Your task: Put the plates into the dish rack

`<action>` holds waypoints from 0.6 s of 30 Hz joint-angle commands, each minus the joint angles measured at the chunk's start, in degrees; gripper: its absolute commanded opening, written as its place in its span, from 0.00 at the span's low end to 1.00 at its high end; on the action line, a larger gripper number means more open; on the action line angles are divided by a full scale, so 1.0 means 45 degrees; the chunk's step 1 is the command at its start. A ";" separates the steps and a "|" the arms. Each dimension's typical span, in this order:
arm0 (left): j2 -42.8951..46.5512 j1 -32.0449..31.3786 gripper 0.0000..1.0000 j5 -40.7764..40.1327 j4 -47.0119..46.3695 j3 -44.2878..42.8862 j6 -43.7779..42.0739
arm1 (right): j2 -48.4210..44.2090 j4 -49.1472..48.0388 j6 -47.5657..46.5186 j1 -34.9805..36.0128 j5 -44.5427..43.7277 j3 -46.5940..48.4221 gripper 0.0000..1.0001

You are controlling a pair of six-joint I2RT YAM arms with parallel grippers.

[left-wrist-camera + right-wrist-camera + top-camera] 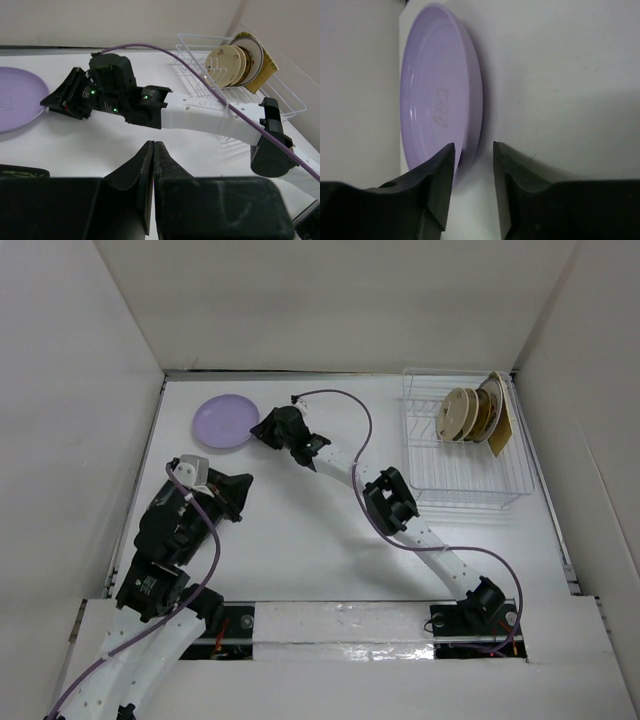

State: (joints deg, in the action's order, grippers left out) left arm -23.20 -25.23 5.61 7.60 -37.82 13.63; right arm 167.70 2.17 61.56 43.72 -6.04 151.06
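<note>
The lavender round plate (226, 422) lies flat on the table at the back left; it also shows in the left wrist view (15, 102) and the right wrist view (440, 95). My right gripper (262, 430) is open at the plate's right rim, and in the right wrist view (474, 150) one finger is over the rim and the other beside it. The dish rack (462, 445) stands at the back right and holds several plates (470, 415) upright, cream-gold ones in front. My left gripper (153, 145) is shut and empty, over the table at the left.
White walls close in the table on the left, back and right. The right arm (400, 510) stretches diagonally across the middle of the table with its purple cable (352, 405) looping above it. The rack's near slots (465, 485) hold nothing.
</note>
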 commanded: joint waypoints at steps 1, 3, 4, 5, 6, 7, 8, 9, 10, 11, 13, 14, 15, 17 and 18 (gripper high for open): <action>0.0526 0.0061 0.00 0.0122 -0.0652 -0.0052 0.0096 | -0.0039 0.0064 0.0265 0.0283 -0.0161 0.0006 0.36; 0.0858 0.0061 0.00 0.0102 -0.0672 -0.0052 0.0077 | -0.0020 0.0276 0.0207 0.0283 -0.0121 0.0062 0.32; 0.0975 0.0061 0.00 0.0102 -0.0692 -0.0032 0.0096 | -0.0001 0.0298 0.0187 0.0283 -0.0103 0.0102 0.30; 0.1131 0.0061 0.00 0.0102 -0.0692 -0.0032 0.0097 | 0.0000 0.0298 0.0207 0.0283 -0.0083 0.0121 0.25; 0.1190 0.0061 0.00 0.0102 -0.0692 -0.0032 0.0077 | -0.0039 0.0433 0.0168 0.0283 -0.0083 0.0083 0.20; 0.1249 0.0061 0.00 0.0082 -0.0672 -0.0013 0.0096 | -0.0136 0.0435 0.0129 0.0283 -0.0160 -0.0053 0.16; 0.1327 0.0061 0.00 0.0063 -0.0653 0.0007 0.0077 | -0.0331 0.0338 0.0071 0.0283 -0.0200 -0.0402 0.14; 0.1328 0.0061 0.00 0.0101 -0.0653 0.0007 0.0077 | -0.0855 -0.0088 -0.0027 0.0283 -0.0297 -0.1392 0.12; 0.1308 0.0061 0.00 0.0121 -0.0672 -0.0013 0.0058 | -0.1150 -0.0267 -0.0124 0.0283 -0.0375 -0.1885 0.09; 0.1269 0.0061 0.00 0.0160 -0.0692 -0.0013 0.0058 | -0.1443 -0.0346 -0.0222 0.0283 -0.0453 -0.2393 0.06; 0.1211 0.0061 0.00 0.0238 -0.0711 -0.0032 0.0038 | -0.2652 -0.1709 -0.0632 0.0283 -0.0804 -0.4357 0.00; 0.1172 0.0061 0.00 0.0239 -0.0692 -0.0032 0.0038 | -0.3121 -0.2274 -0.0730 0.0283 -0.0902 -0.5144 0.00; 0.1171 0.0061 0.00 0.0277 -0.0692 -0.0032 0.0038 | -0.3628 -0.3518 -0.0924 0.0283 -0.1116 -0.5925 0.00; 0.1152 0.0061 0.00 0.0278 -0.0711 -0.0032 0.0018 | -0.5152 -0.4347 -0.1334 0.0283 -0.1448 -0.7706 0.00; 0.1171 0.0061 0.00 0.0278 -0.0711 -0.0032 0.0018 | -0.5659 -0.4737 -0.1858 0.0283 -0.1875 -0.8097 0.00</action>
State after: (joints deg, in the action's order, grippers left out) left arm -17.82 -25.23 5.96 7.44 -37.82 13.63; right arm 151.17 -9.04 58.48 44.82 -9.13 119.44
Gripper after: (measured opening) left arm 0.003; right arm 0.059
